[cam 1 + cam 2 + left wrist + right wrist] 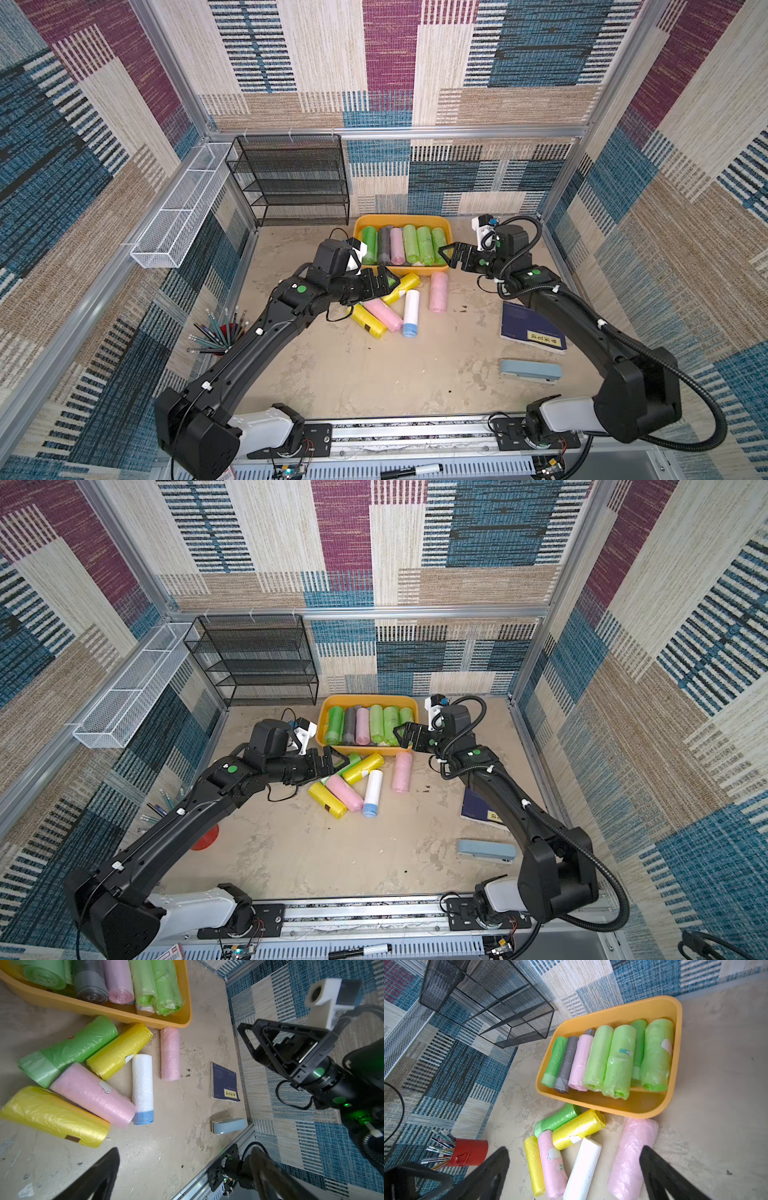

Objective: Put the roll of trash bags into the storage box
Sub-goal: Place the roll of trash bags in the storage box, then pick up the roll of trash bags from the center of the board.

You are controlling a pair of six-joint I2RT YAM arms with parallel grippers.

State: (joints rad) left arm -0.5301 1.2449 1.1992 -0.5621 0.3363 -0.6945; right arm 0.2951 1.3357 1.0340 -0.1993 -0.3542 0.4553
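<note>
1. Rolls (618, 1061) inside the box (623, 1105) lie side by side. Each has its long axis running from the front wall to the back wall, across the box's shorter side. The box itself stretches along the back wall, beside the black rack (291, 183).
2. On the table, the lone pink roll (438, 292) points the same way, just off the box's front right corner. The white roll (410, 311) points nearly the same way, blue end toward the robot.
3. The green roll (351, 762) and one yellow roll (402, 286) lie slanted, side by side. The other yellow roll (368, 322) and the fat pink roll (382, 314) slant the opposite way, also side by side.
4. Seven rolls show in the box: five green, one grey, one pink. A further grey end is partly hidden behind the pink one. Six lie on the table: two yellow, two pink, one green, one white.
5. Each roll is a tight cylinder of thin, crinkled, glossy plastic, and some carry a small label. The box is shallow, orange-yellow, with rounded corners.
6. The right gripper (446, 254) hangs at the box's right front corner, fingers wide apart and nothing between them. The left gripper (390, 280) hovers over the green and yellow rolls, fingers spread and empty.
7. One each: white wire basket (178, 212), red pencil pot (469, 1152), dark blue book (532, 328), stapler (530, 371).
</note>
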